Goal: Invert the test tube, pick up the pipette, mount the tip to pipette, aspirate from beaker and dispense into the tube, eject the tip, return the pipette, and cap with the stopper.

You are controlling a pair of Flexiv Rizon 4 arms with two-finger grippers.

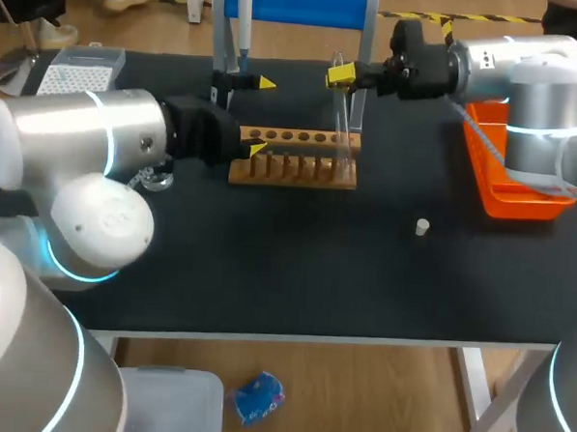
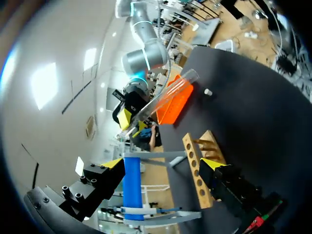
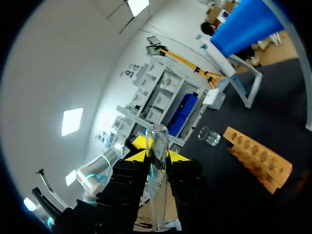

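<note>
A clear glass test tube (image 1: 344,117) hangs roughly upright over the right end of the wooden rack (image 1: 291,160), with my right gripper (image 1: 342,77) shut on its upper part. In the right wrist view the tube (image 3: 157,175) runs between the two yellow tips of the right gripper (image 3: 157,153). My left gripper (image 1: 262,116) stands wide open at the rack's left end, empty. Its wrist view shows the left gripper (image 2: 162,163) spread beside the rack (image 2: 197,170), with the tube (image 2: 161,100) slanting beyond. The pipette (image 1: 244,20) hangs on the blue stand (image 1: 290,1). A white stopper (image 1: 421,226) lies on the mat.
An orange tray (image 1: 508,174) sits at the table's right edge under my right arm. A tip box (image 1: 78,70) stands at the back left. A glass beaker (image 1: 155,178) sits beside my left arm. The black mat's front half holds only the stopper.
</note>
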